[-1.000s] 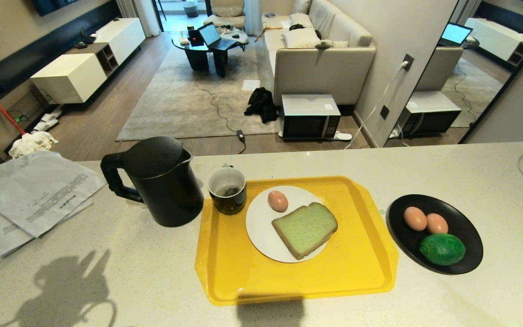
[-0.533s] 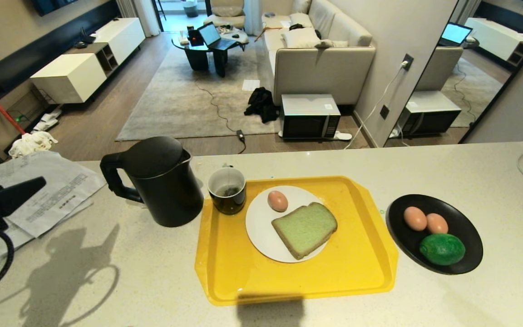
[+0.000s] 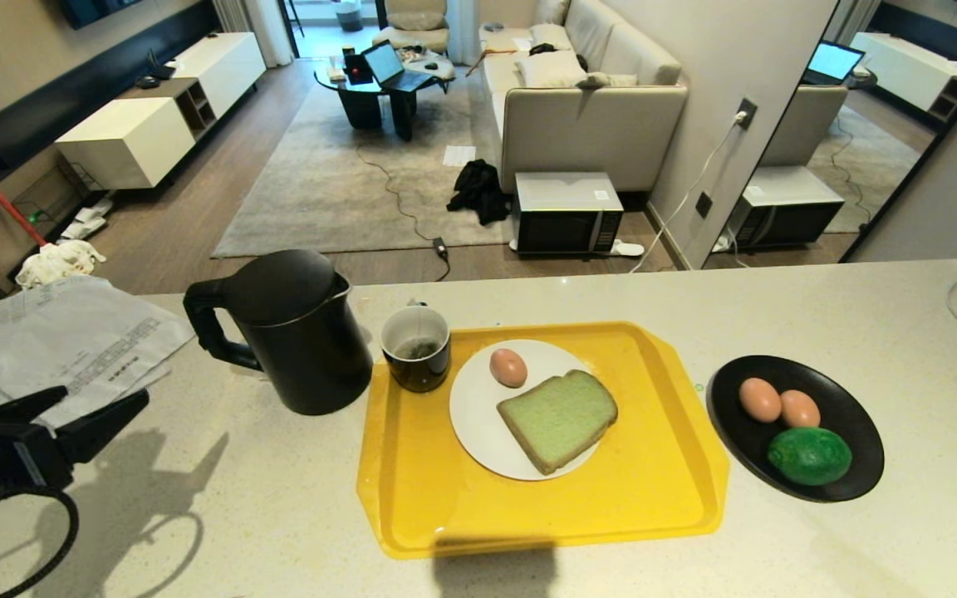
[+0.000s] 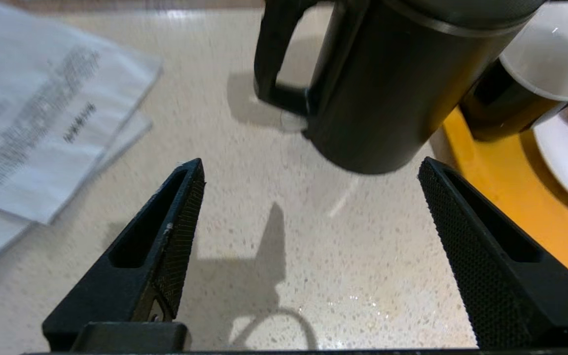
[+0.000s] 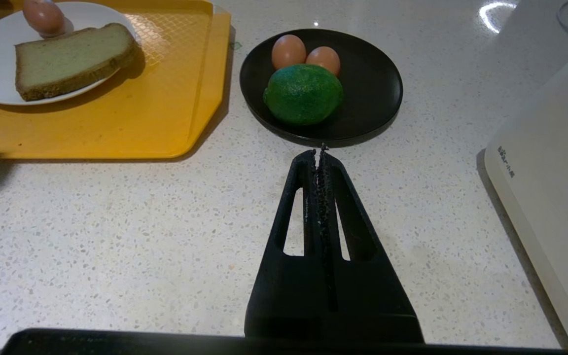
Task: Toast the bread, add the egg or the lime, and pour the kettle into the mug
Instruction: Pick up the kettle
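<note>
Nearest the robot on its left, the left gripper [image 3: 100, 397] hovers low over the speckled counter [image 3: 221, 515], its two black fingers [image 4: 165, 246] spread wide with nothing between them, pointing toward the kettle [image 3: 292, 332]. The right gripper [image 5: 319, 150] sits low over the counter on the robot's right, out of the head view, with its jaws pressed together and empty, the tips just short of the black plate [image 5: 377, 98]. A yellow tray [image 3: 636, 498] lies in the middle of the counter, carrying a white plate [image 3: 470, 415]. On that plate the bread [image 3: 557, 419], a green-crumbed slice with a brown crust, lies flat, and one egg [image 3: 508, 367] rests just behind it, close to its far edge. On the tray's far left corner stands the mug [image 3: 417, 347], black outside and white inside, just beside the white plate. The kettle stands upright on the counter just left of the tray, near the mug, with its loop handle turned to the left. To the right of the tray, the black plate holds the lime [image 3: 809, 455] at its near side, with two more eggs [image 3: 759, 399] side by side behind it. Printed papers [image 3: 71, 349] lie at the far left of the counter, beyond the left gripper. Past the counter's far edge, a microwave [image 3: 566, 213] sits on the living-room floor at the near end of a sofa [image 3: 595, 116].
</note>
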`<state>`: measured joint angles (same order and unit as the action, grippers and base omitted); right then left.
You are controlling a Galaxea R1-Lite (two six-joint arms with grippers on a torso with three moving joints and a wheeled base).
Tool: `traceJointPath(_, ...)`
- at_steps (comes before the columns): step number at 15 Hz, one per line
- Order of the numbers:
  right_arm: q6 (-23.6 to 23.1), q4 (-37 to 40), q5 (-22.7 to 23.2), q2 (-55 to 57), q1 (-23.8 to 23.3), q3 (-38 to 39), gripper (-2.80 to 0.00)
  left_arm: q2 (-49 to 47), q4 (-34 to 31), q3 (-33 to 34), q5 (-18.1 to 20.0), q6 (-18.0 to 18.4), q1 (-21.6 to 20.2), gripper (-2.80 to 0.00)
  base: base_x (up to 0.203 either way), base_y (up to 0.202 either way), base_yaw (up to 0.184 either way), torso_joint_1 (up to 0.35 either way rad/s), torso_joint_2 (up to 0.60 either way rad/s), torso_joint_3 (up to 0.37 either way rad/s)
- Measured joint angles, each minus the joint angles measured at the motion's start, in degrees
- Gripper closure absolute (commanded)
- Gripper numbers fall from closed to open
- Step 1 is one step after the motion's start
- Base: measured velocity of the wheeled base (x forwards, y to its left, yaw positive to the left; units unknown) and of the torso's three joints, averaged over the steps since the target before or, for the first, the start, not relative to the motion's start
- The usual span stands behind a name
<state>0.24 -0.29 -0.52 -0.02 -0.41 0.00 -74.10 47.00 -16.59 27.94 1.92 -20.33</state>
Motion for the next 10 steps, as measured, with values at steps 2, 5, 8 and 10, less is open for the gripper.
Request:
traceJointPath(2, 0.0, 0.0, 0.0, 0.0, 0.0, 0.0, 0.0, -4.1, 1.4, 0.1, 0.0, -0.4, 0.0, -2.8, 0.0, 0.0, 0.0, 0.0, 0.0, 0.0)
traceJointPath(5, 0.0, 0.0, 0.0, 0.0, 0.0, 0.0, 0.0, -10.8, 2.8, -3.7, 0.0, -1.2, -0.7, -2.8, 0.0, 0.0, 0.0, 0.0, 0.0, 0.0)
traceJointPath(8, 0.0, 0.0, 0.0, 0.0, 0.0, 0.0, 0.0, -16.3, 2.8, -7.7, 0.0, 0.2, -0.5, -2.8, 0.0, 0.0, 0.0, 0.0, 0.0, 0.0)
traceJointPath(10, 0.0, 0.0, 0.0, 0.0, 0.0, 0.0, 0.0, -19.5, 3.2, -10.5, 0.0, 0.9, 0.6, -2.8, 0.0, 0.0, 0.0, 0.0, 0.0, 0.0)
